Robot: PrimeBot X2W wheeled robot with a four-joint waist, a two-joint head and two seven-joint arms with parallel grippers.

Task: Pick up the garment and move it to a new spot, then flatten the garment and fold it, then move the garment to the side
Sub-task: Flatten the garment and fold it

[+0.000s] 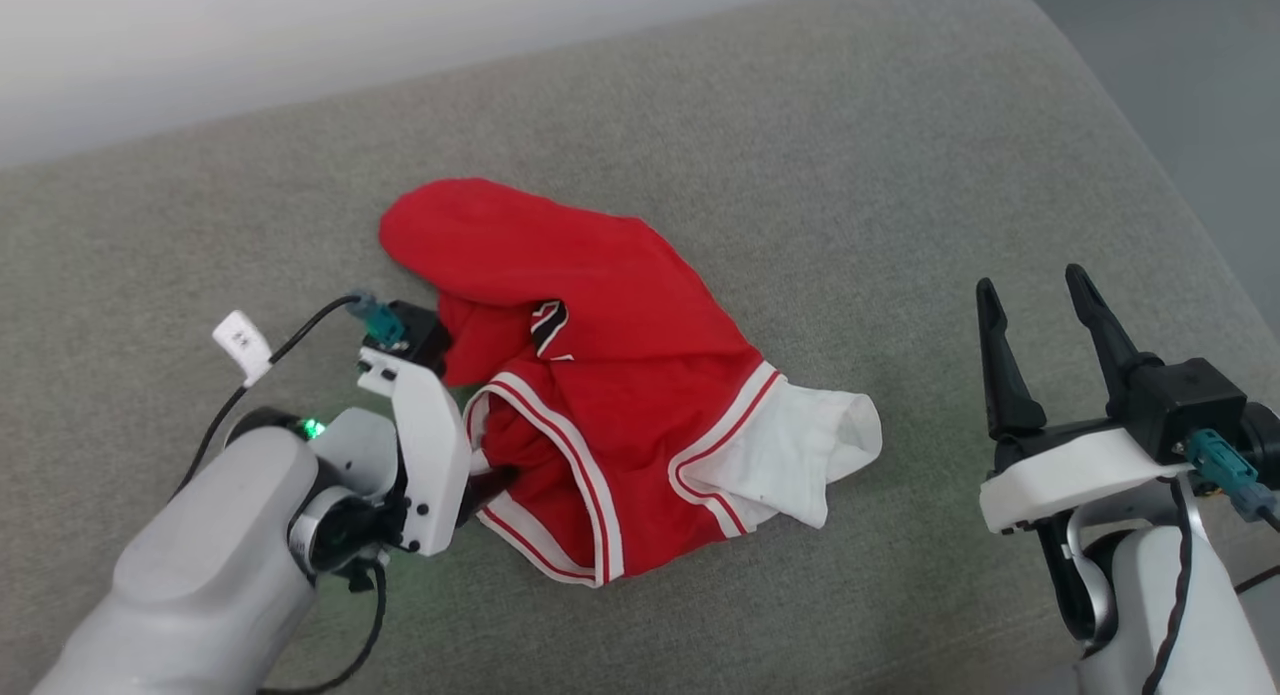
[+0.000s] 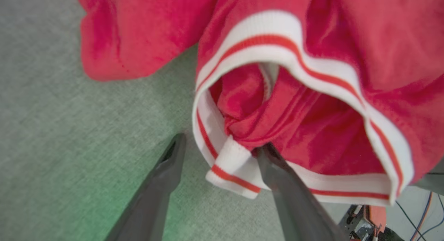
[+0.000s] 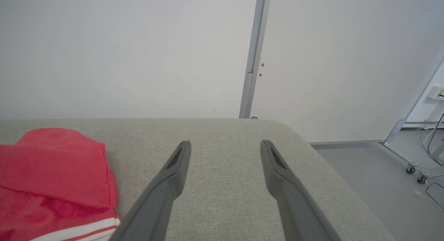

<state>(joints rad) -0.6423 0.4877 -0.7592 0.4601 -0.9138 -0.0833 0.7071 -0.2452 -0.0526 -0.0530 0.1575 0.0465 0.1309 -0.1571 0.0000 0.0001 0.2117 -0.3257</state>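
The garment [image 1: 610, 375] lies crumpled in the middle of a grey cushion [image 1: 900, 175]. It is red, with a white sleeve [image 1: 800, 445] at its right and white-and-red striped trim along an opening on its near left. My left gripper [image 1: 485, 470] is at that opening. In the left wrist view the left gripper [image 2: 222, 145] stands open astride a folded bit of the striped trim [image 2: 229, 164], one finger [image 2: 163, 178] on the cushion outside, the other finger [image 2: 288, 196] reaching into the opening. My right gripper [image 1: 1040, 335] stands open and empty, right of the garment [image 3: 52, 178].
The cushion's rounded right edge [image 1: 1150, 175] drops to a grey floor [image 1: 1200, 55]. A white wall [image 3: 138, 53] runs behind the cushion. A metal frame on wheels [image 3: 412, 161] stands on the floor at the right. A tagged black cable [image 1: 242, 343] loops off my left wrist.
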